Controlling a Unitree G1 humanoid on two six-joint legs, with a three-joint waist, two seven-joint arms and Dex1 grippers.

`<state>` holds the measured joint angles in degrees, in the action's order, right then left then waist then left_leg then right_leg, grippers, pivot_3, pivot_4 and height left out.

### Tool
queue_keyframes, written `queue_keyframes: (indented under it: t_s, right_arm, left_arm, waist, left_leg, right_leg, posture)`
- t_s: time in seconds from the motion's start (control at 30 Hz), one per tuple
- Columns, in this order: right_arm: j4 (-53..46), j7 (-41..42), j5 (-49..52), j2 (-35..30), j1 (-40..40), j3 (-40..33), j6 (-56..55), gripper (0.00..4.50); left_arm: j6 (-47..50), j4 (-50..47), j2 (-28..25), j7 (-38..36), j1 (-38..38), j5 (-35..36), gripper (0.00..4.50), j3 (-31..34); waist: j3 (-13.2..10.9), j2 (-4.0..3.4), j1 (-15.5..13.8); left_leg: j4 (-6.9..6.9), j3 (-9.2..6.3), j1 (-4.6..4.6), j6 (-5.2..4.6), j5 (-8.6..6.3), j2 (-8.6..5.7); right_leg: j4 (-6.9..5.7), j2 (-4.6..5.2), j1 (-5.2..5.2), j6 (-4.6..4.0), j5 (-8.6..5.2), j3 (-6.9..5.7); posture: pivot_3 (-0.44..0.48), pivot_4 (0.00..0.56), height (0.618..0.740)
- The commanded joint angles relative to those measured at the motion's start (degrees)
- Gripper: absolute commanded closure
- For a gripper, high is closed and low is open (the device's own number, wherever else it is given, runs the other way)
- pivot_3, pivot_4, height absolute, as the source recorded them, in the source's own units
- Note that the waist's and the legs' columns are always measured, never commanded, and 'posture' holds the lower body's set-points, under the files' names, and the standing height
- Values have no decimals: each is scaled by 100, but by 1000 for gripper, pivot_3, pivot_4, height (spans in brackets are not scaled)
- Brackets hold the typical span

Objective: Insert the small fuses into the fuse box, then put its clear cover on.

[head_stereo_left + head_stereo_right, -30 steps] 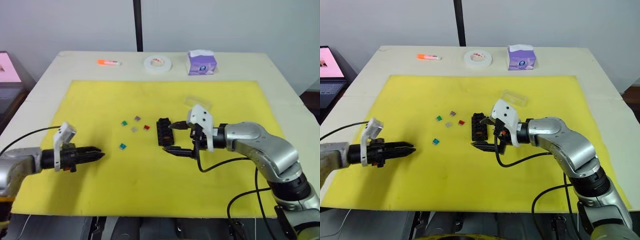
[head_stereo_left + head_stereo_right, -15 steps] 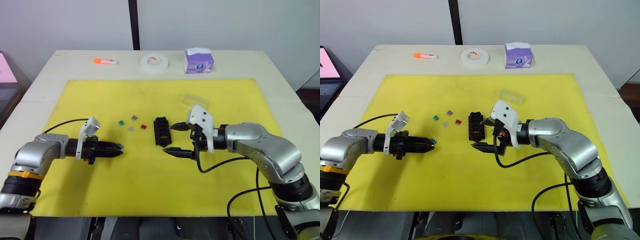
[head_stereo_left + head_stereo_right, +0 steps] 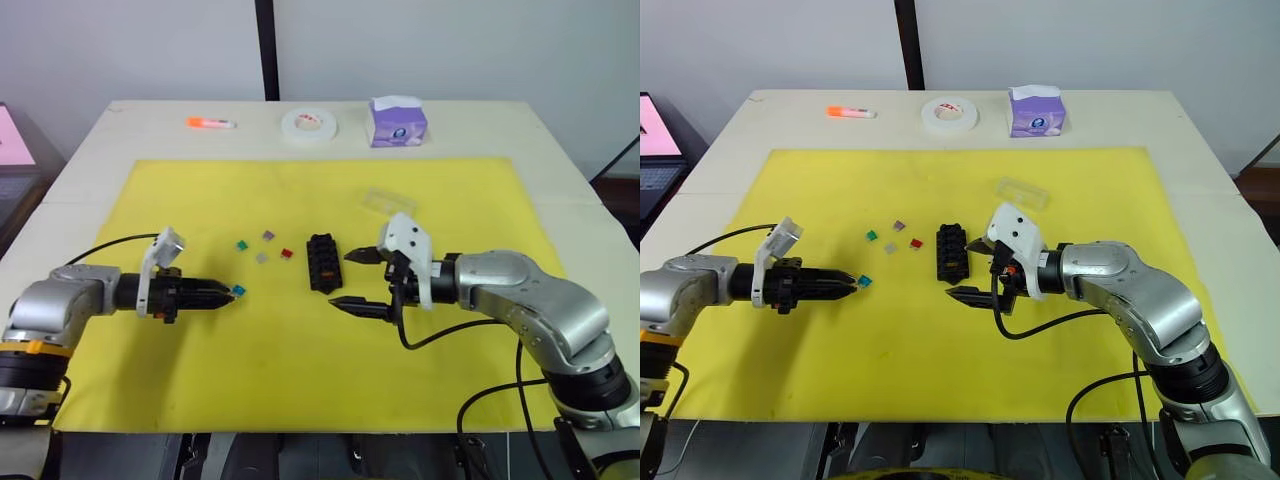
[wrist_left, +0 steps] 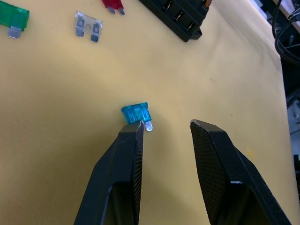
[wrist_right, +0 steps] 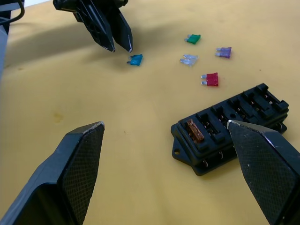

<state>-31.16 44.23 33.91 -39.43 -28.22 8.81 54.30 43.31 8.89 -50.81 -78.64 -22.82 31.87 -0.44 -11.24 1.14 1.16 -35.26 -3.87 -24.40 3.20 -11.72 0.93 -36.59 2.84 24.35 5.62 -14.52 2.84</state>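
The black fuse box (image 3: 322,262) lies mid-mat, with an orange fuse (image 5: 194,130) seated in one slot. Loose on the yellow mat to its left are a green fuse (image 3: 242,244), a purple fuse (image 3: 268,236), a grey fuse (image 3: 262,257), a red fuse (image 3: 287,254) and a teal fuse (image 3: 238,291). My left gripper (image 4: 166,124) is open and low over the mat, one fingertip (image 4: 136,129) just short of the teal fuse (image 4: 137,113). Just right of the box, my right gripper (image 3: 343,279) stands wide open and empty. The clear cover (image 3: 389,201) lies behind it.
A white tape roll (image 3: 309,124), a purple tissue box (image 3: 399,122) and an orange marker (image 3: 211,123) sit along the table's far edge, off the yellow mat (image 3: 300,350). A laptop (image 3: 655,130) stands beyond the table's left side.
My left gripper has travelled right from the mat's left side up to the teal fuse. The right gripper has stayed open beside the fuse box. The camera shifted slightly.
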Motion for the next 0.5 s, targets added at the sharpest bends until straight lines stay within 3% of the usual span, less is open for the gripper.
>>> queue_keyframes:
  t_s: [0.03,0.33,0.5]
  right_arm:
    - [-71,34,-1,2,-118,-36,-113,0]
    - [-111,25,10,-13,-111,-46,-100,0]
    - [-128,28,-20,-75,-19,-85,-141,0]
  left_arm:
    - [-56,22,-59,13,-80,19,2833,191]
    - [-541,701,329,183,-379,-427,2833,-52]
    - [-331,711,303,-178,-382,-439,2833,-261]
  waist:
    - [0,0,-1]
    - [0,0,-9]
    - [0,0,-6]
  left_leg:
    - [0,0,0,0,0,0]
    - [-4,0,0,0,0,0]
    - [-9,-1,6,0,0,0]
  right_leg:
    - [0,0,0,0,0,0]
    - [-6,-2,0,14,8,1]
    - [-33,-4,2,15,6,1]
  posture:
    - [0,150,740]
    - [0,150,740]
    - [0,150,740]
